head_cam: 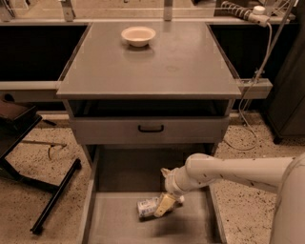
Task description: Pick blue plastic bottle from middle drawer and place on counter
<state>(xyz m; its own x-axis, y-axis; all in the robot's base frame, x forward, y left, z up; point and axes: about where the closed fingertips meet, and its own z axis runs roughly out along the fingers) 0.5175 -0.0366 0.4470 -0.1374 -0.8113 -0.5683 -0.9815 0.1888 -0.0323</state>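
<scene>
The blue plastic bottle [147,207] lies on its side on the floor of the open middle drawer [119,228], near the drawer's centre. My gripper [164,204] reaches in from the right on a white arm and sits right at the bottle's right end, low in the drawer, partly covering it. The counter [152,71] is the flat grey cabinet top above the drawers.
A cream bowl [138,35] stands at the back of the counter. A shut grey drawer front with a black handle [150,128] is above the open drawer. A black stand [52,200] lies on the floor at left. Cables and a power strip [245,12] are at the right.
</scene>
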